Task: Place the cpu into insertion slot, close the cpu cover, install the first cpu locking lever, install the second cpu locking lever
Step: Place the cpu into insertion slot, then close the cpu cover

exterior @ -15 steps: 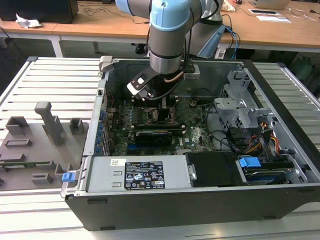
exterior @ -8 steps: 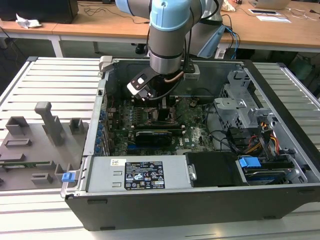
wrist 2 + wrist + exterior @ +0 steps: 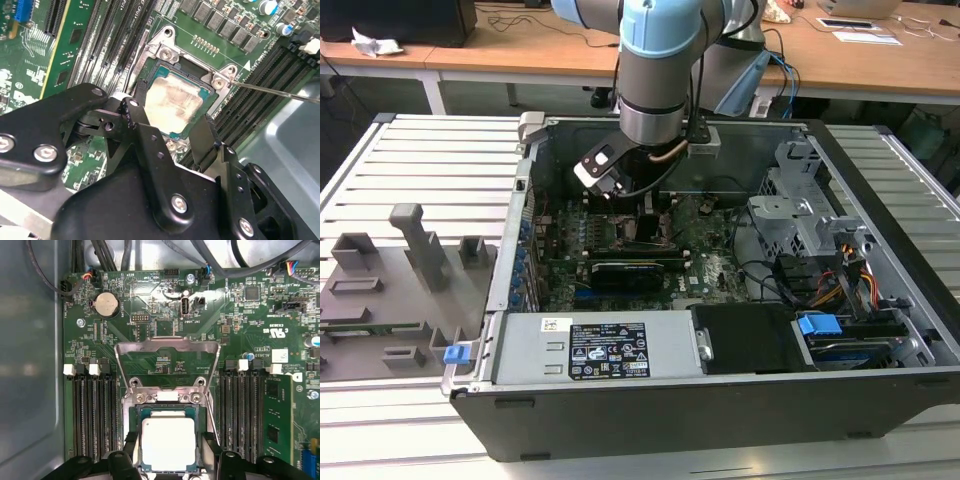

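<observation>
Pale silver-grey metal top, square: the cpu (image 3: pixel 167 440) lies flat in its socket on the green motherboard (image 3: pixel 150 305).

Hidden or cut off:
- In the first wrist view the chip's near edge runs out of the picture.
- In the second wrist view the black fingers (image 3: pixel 136 112) cover two of its corners.
- In the exterior view the arm and the end effector (image 3: pixel 645 215) stand in front of the socket inside the open computer case (image 3: pixel 880 250). The case rests on a slatted table (image 3: pixel 420 150).

The cpu cover (image 3: pixel 167 344) is a silvery frame with a square opening. It stands swung back from the socket, not closed. A thin locking lever (image 3: pixel 275 91) rises free of the board beside the socket, and its far end is cut off.

The end effector (image 3: pixel 169 445) is released. Its fingers are spread to about the chip's width, one just beside each of two opposite edges, and a narrow dark gap shows on each side in the first wrist view. It holds nothing lifted. Black memory slots (image 3: pixel 90 415) flank the socket.
</observation>
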Controlling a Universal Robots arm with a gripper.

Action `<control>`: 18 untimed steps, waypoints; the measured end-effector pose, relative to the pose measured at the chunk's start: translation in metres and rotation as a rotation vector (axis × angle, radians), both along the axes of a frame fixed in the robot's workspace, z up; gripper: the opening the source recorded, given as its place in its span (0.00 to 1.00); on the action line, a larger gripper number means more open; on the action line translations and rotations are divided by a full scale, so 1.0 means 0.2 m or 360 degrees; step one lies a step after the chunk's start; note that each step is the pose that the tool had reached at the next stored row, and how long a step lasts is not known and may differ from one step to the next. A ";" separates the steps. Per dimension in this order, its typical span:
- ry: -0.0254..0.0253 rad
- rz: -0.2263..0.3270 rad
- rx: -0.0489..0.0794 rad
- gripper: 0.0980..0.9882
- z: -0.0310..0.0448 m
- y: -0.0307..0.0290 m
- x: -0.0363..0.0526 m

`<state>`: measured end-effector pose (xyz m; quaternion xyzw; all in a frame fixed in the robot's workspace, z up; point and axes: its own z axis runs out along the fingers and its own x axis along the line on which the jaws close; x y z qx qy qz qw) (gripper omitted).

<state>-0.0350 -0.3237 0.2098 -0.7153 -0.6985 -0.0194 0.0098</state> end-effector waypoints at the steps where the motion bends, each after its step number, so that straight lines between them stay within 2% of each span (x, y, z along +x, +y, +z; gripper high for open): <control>1: 0.00082 0.0000 0.0000 0.57 0.005 0.000 0.007; 2: 0.00172 0.0000 0.0001 0.48 0.008 0.000 0.014; 3: 0.00212 0.0000 0.0000 0.34 0.010 0.000 0.015; 7: 0.00240 0.0000 0.0000 0.07 0.015 0.000 0.015; 8: 0.00238 0.0000 0.0000 0.07 0.017 0.000 0.016; 9: 0.00237 0.0000 0.0000 0.01 0.018 0.000 0.016; 18: 0.00239 0.0000 0.0003 0.01 0.040 0.000 0.016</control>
